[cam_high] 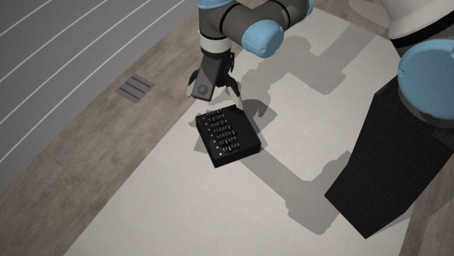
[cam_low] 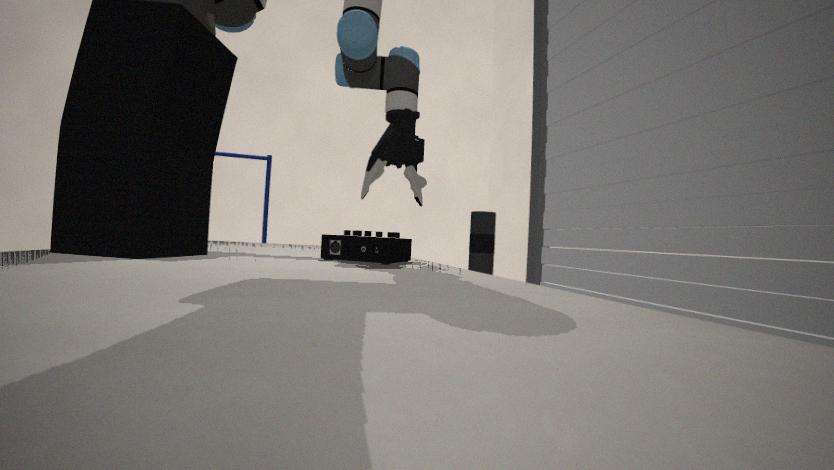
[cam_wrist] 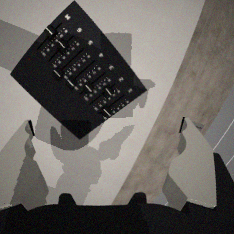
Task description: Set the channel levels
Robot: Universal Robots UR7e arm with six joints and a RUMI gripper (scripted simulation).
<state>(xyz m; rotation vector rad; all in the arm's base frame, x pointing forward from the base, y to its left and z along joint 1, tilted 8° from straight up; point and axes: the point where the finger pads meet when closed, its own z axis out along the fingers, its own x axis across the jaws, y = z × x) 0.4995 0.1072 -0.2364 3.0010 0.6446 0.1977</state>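
The black lighting desk (cam_high: 249, 136) (cam_low: 392, 249) (cam_wrist: 32, 72) lies flat on the light table top, turned at an angle in the wrist view. It carries several parallel fader rows with light scale marks and a round light at one end of each. The fader caps stand at differing places along their slots; channel numbers and exact levels are too small to read. My gripper (cam_high: 215, 101) (cam_low: 391, 201) (cam_wrist: 106, 119) is open and empty, with its fingers wide apart. It hangs above the desk's far end in the top view, clear of the faders.
A large black pedestal (cam_high: 374, 177) (cam_low: 140, 145) stands beside the robot base. A grey slotted plate (cam_high: 135, 88) lies on the wooden strip. In the exterior view, a dark cylinder (cam_low: 482, 242) stands right of the desk and a blue frame (cam_low: 266, 198) stands behind.
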